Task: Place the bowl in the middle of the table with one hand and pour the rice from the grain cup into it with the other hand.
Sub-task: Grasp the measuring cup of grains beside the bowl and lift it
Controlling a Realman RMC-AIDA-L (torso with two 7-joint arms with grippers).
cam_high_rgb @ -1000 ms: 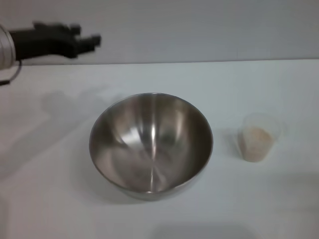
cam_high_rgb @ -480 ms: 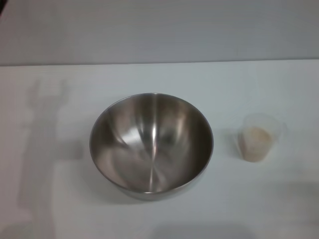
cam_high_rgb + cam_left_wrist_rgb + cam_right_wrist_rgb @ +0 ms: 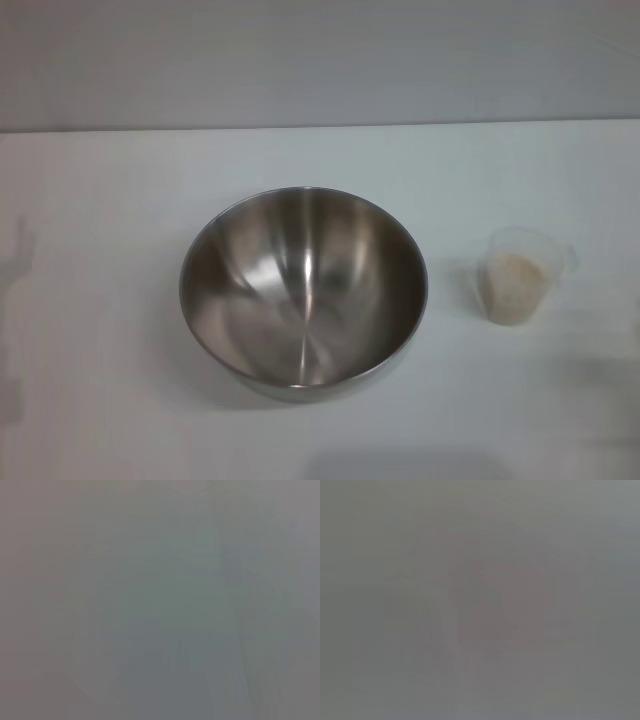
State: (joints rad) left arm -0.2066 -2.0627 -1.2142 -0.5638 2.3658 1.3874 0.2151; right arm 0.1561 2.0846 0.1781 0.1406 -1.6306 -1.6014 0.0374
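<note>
Neither arm shows in the head view, and both wrist views give only a featureless grey field — so neither gripper is in view, and whether the fingers of either are spread or pressed together cannot be told.

Going from left to right across the white tabletop (image 3: 90,400): the left part carries only a faint shadow at its edge. Next comes the stainless-steel mixing bowl (image 3: 303,290), upright, mouth open, its brushed inside bare of any grains; it sits about mid-width and a little toward the near edge. Well apart from it, to the right, stands the clear plastic grain cup (image 3: 517,275), upright, its small pour spout on the side away from the bowl. The rice (image 3: 513,285) fills it as a pale beige mass short of the rim. Nothing touches cup or bowl.

As a judgement: the placing of the bowl looks done, since it already rests near the middle with no hand on it, and the pouring has not begun — all the rice is in the cup. The step in hand is therefore the reach for the cup, most likely by the right arm, which is nearer. That move calls for a firm hold on the thin tapered wall without crushing it, a level lift, then a carry over the bowl's rim and a slow tilt so the grains land inside.
</note>
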